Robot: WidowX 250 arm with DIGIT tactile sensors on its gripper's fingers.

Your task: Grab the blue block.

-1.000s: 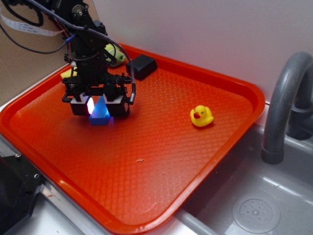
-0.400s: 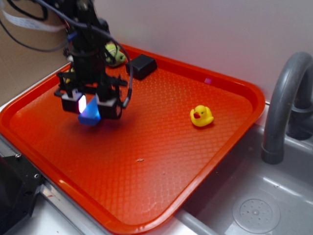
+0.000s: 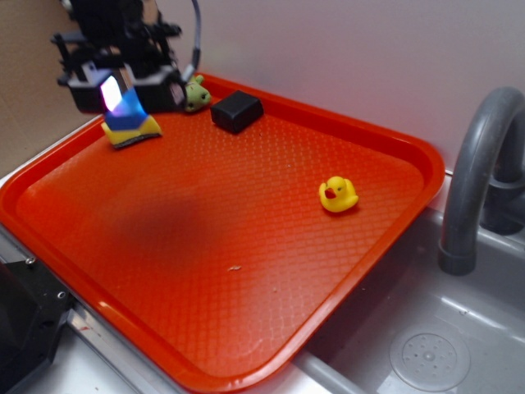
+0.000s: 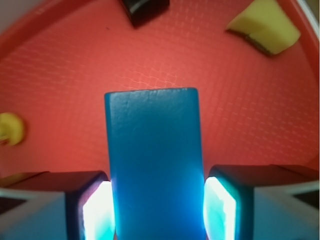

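Clamping the blue block [image 4: 154,165], the tool [image 4: 156,210] hangs above the orange tray [image 3: 246,246].

The blue block [image 4: 154,165], plain and elongated, hangs clamped between the hand [image 4: 157,210] pads above the tray.

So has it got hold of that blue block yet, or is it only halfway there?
Looks done: the claw is shut on the blue block, pads on both sides, and holds it in the air above the red tray. Nothing of the grab seems left.

Plain blue block [image 4: 154,165], orange-red waffle-textured tray [image 3: 246,238], yellow duck [image 3: 337,194].
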